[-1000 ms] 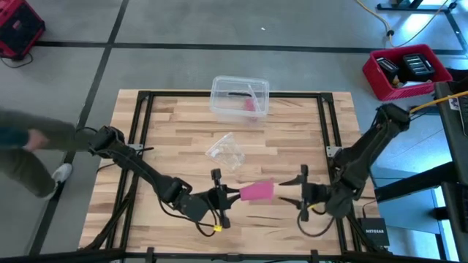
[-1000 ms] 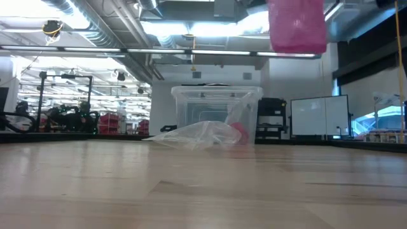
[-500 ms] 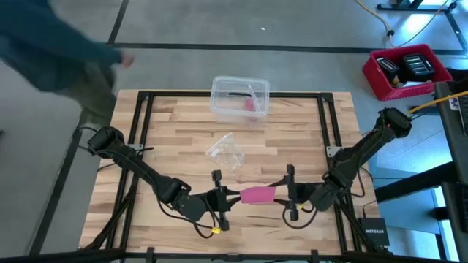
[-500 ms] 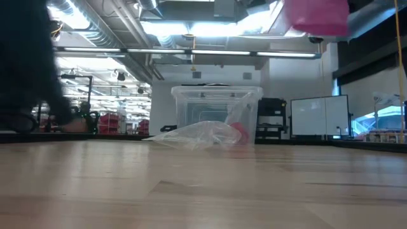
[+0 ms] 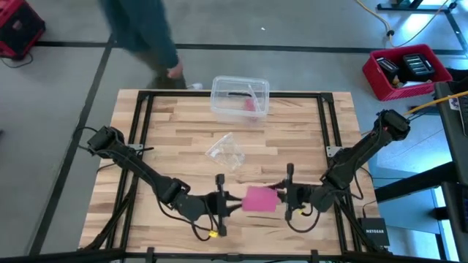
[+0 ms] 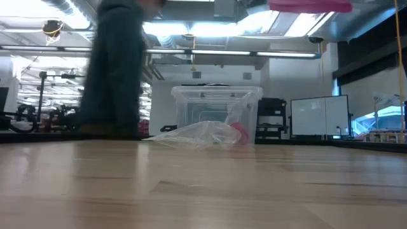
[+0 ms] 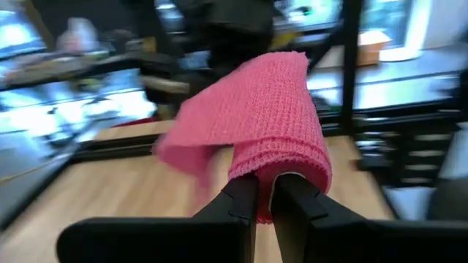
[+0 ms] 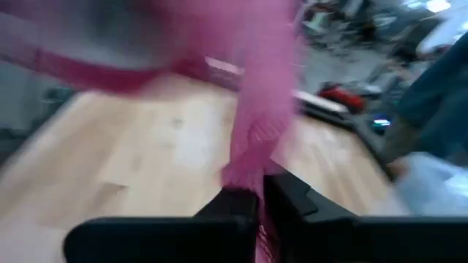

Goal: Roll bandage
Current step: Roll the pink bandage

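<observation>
The pink bandage [image 5: 259,199] hangs in the air over the near middle of the table, stretched as a short wide band between my two grippers. My left gripper [image 5: 235,203] is shut on its left end and my right gripper [image 5: 278,196] on its right end. In the left wrist view the bandage [image 7: 263,117] curls over in a fold ahead of the fingers. The low view shows only its underside [image 6: 310,6], high above the tabletop. My left gripper pinches the bandage's folded left end [image 7: 268,174] between its two fingers, several layers thick. The fingers lie about level and come from the table's left. The bandage is lifted clear of the table. My right gripper pinches the bandage's right edge [image 8: 251,174] between its two fingers, coming about level from the table's right. How many layers it has I cannot tell. The cloth spreads away from the fingers, clear of the table.
A clear plastic box [image 5: 240,96] with something pink inside stands at the far middle. A crumpled clear wrapper [image 5: 226,151] lies in front of it. A person [image 5: 139,36] walks past the far edge. A red bin [image 5: 406,70] sits on the floor at the right.
My right gripper has moved toward the table's left, up to the bandage, rolled its wrist and shut on the bandage's right end. The bandage, which hung down from the left gripper, now lies nearly level between both. The person has walked rightward along the far side.
</observation>
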